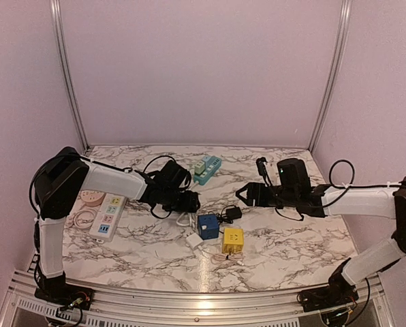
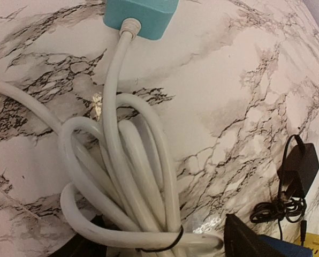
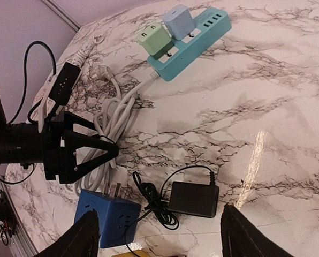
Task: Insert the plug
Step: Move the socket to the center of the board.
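We see the left gripper [image 1: 187, 202] low over the coiled white cable [image 2: 133, 176], its fingers [image 2: 245, 238] set apart on either side of the coil; whether they press it we cannot tell. The plug [image 3: 99, 74] lies loose beside the coil, left of the teal strip [image 3: 194, 45]. The right gripper [image 1: 242, 195] hangs above the black adapter [image 3: 193, 199], fingers wide and holding nothing.

Grey-black veining running across white marble tabletop [image 1: 155, 252]. Teal power strip [image 3: 194, 40] showing pale-green cube [image 3: 154, 40], pale-blue cube [image 3: 178, 21]. White cord [image 2: 127, 176], blue cube [image 3: 108, 219], yellow cube [image 1: 233, 240], black adapter [image 3: 193, 199] contrasting. Walls [image 1: 203, 68] glowing lilac.
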